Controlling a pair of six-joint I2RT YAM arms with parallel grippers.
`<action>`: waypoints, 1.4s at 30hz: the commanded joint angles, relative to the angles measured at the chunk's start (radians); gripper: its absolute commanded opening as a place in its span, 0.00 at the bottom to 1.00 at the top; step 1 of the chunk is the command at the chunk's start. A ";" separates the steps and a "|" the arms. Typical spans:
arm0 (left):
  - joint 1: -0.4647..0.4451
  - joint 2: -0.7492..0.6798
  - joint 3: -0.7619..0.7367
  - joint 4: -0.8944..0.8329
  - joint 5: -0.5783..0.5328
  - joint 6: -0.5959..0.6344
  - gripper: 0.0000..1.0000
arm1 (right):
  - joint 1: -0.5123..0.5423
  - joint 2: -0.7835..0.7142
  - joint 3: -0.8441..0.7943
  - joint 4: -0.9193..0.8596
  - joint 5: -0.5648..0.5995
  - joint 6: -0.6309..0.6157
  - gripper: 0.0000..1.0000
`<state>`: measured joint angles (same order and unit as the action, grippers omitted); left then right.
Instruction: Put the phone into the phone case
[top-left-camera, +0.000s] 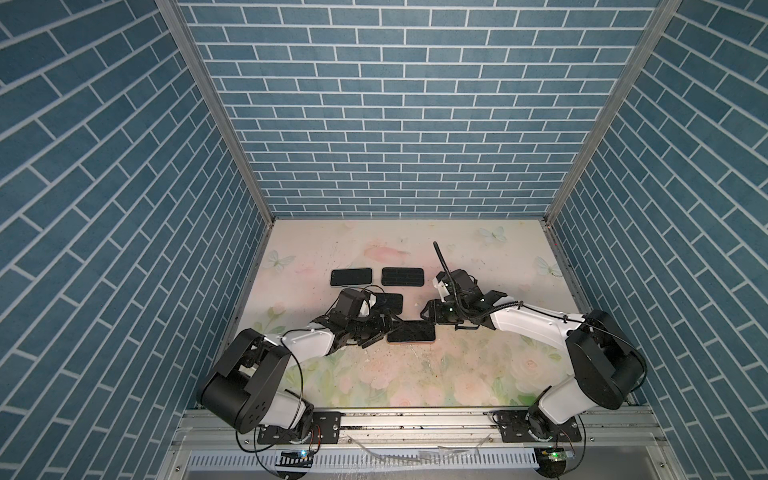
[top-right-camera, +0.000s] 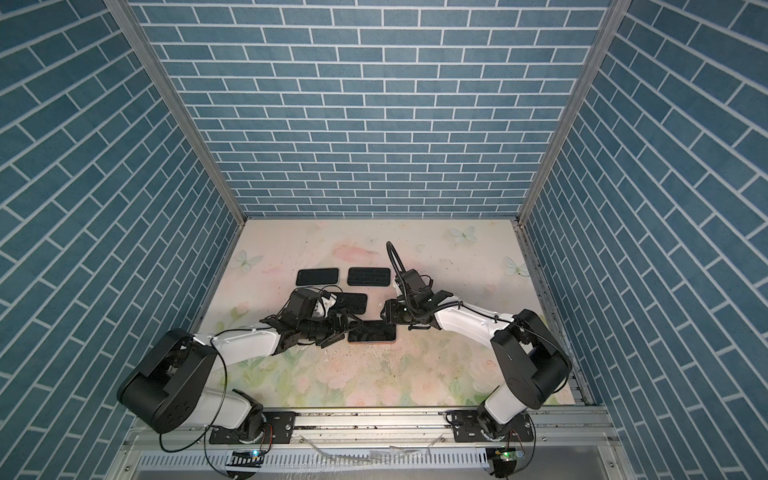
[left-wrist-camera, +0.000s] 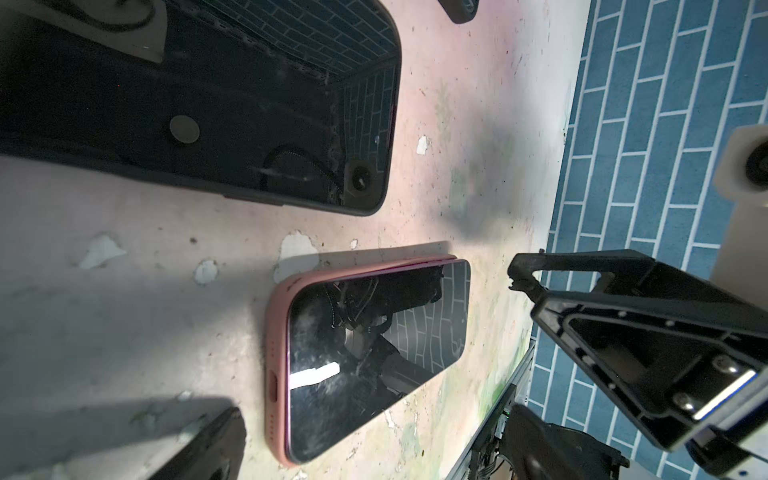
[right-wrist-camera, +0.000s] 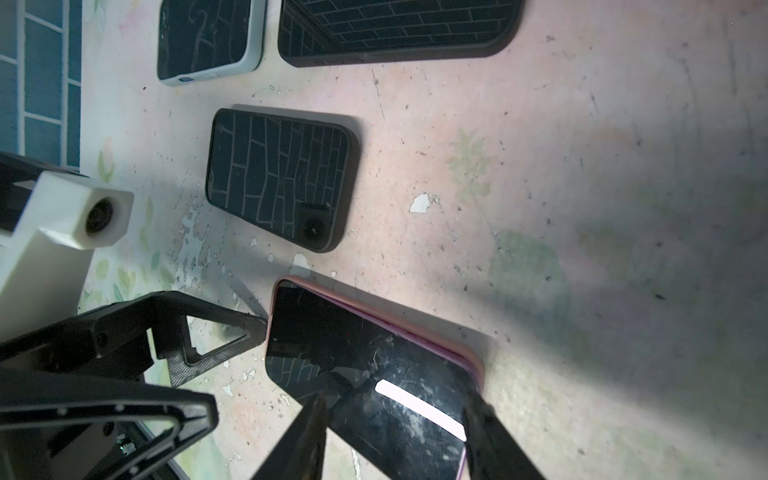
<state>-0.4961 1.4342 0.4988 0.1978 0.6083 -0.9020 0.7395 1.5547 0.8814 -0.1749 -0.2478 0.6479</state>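
Observation:
The phone (top-left-camera: 411, 331) (right-wrist-camera: 353, 345), black screen up, lies in the pink phone case (left-wrist-camera: 276, 353) at the table's middle. The case rim shows along the far long edge and the port end. I cannot tell whether the near long edge is seated. My left gripper (top-left-camera: 384, 331) (left-wrist-camera: 374, 457) stands wide open at the phone's left end. One of its fingertips (right-wrist-camera: 255, 328) touches that end. My right gripper (top-left-camera: 428, 318) (right-wrist-camera: 395, 407) is over the right end with its jaws apart. One fingertip (right-wrist-camera: 320, 399) hovers over the screen, the other by the far rim.
Three other dark phones in cases lie behind: a pale-cased one (top-left-camera: 351, 277), a black one (top-left-camera: 402, 276), and one (right-wrist-camera: 282, 178) just behind my left wrist. Blue brick walls close in the floral table (top-left-camera: 415, 374) on three sides.

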 joint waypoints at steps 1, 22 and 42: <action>-0.005 -0.002 -0.010 -0.043 -0.018 0.011 0.99 | 0.005 -0.032 -0.034 -0.030 0.013 -0.037 0.50; -0.013 0.046 0.022 -0.037 -0.024 0.012 0.99 | 0.062 0.083 -0.080 -0.027 0.043 -0.144 0.37; -0.025 0.088 0.048 -0.024 -0.024 0.009 1.00 | 0.176 0.230 -0.061 -0.051 0.200 -0.080 0.36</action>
<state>-0.5083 1.4944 0.5514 0.2073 0.5941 -0.9016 0.8749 1.6848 0.8810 -0.1707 0.0082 0.5808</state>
